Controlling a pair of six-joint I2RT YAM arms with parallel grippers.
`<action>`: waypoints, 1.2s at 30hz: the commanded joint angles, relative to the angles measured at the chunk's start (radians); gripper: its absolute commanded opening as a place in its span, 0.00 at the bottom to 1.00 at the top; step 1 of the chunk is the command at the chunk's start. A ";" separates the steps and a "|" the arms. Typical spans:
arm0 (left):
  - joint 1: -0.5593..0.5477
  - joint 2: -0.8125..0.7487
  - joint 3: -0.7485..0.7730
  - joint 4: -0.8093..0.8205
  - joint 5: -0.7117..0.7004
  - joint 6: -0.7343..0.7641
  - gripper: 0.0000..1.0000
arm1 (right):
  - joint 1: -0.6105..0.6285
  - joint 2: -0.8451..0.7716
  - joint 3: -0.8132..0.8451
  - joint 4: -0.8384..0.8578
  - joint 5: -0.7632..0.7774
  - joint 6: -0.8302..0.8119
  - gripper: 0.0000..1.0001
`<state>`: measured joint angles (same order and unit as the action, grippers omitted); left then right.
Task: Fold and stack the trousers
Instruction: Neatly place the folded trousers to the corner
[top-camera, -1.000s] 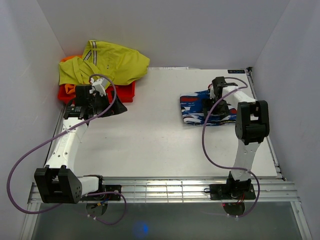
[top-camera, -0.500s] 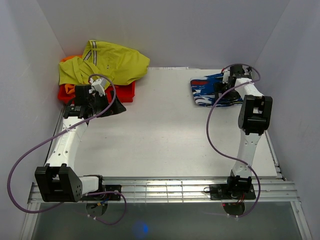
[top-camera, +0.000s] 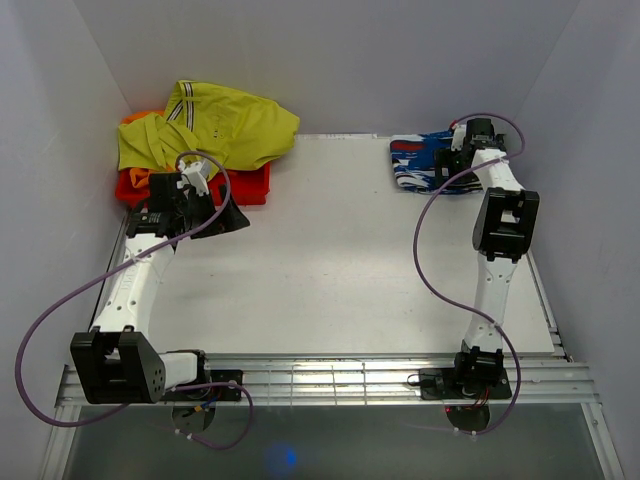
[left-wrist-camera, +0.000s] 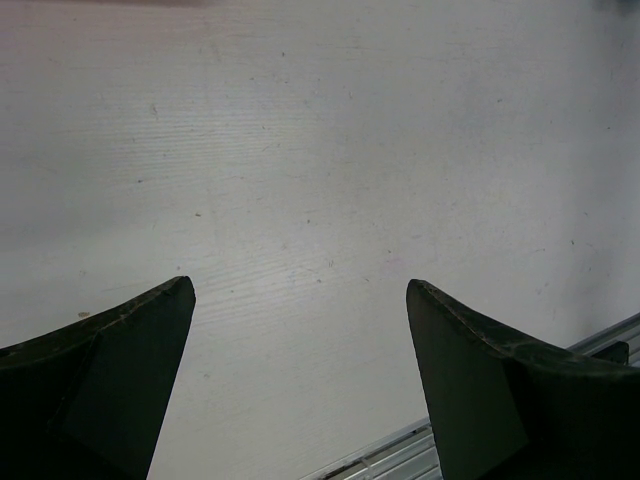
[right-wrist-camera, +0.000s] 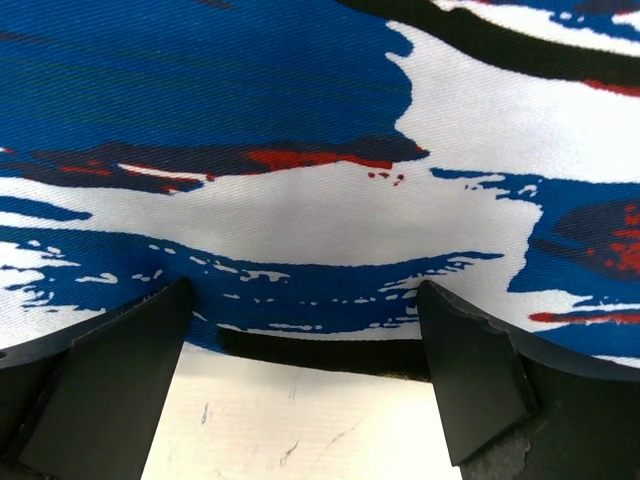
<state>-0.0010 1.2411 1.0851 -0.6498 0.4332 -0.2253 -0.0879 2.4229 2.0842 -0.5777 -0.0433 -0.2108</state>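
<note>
Since a second ago, the folded trousers (top-camera: 420, 165) have travelled from the right middle of the surface (top-camera: 320, 260) to its far right corner, and my right arm has stretched out after them. They now lie there as a compact blue, white, red and black bundle, close to the surface's far edge.

My right claw (top-camera: 450, 162) sits at the bundle's right side. In the right wrist view its fingers stand wide apart, and the trousers (right-wrist-camera: 300, 120) fill the space ahead of the right claw (right-wrist-camera: 305, 292), with the near hem crossing between the fingertips. Nothing is pinched. I judge that the bundle has been let go, parked in the corner so that the middle of the surface is free for folding.

My left claw (top-camera: 225, 215) is over the left side of the surface, fingers wide apart and holding nothing. The left wrist view shows only bare surface beyond the left claw (left-wrist-camera: 300, 290).

At the far left corner of the surface a yellow-green garment (top-camera: 215, 125) lies crumpled on an orange garment (top-camera: 135, 185). My left claw is just beside that heap, likely placed for the next pick.
</note>
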 joint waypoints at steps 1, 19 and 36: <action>0.033 -0.020 -0.008 -0.008 0.001 0.009 0.98 | -0.010 0.110 0.028 -0.005 0.082 -0.042 0.98; 0.082 -0.055 0.050 -0.048 0.059 0.089 0.98 | -0.009 -0.326 -0.055 0.038 -0.001 -0.012 0.90; 0.098 -0.140 0.049 -0.217 0.027 0.329 0.98 | -0.010 -1.215 -0.900 -0.097 -0.064 -0.318 0.90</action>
<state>0.0917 1.1782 1.1618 -0.8219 0.4706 0.0147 -0.0937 1.2766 1.3193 -0.5854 -0.1356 -0.3866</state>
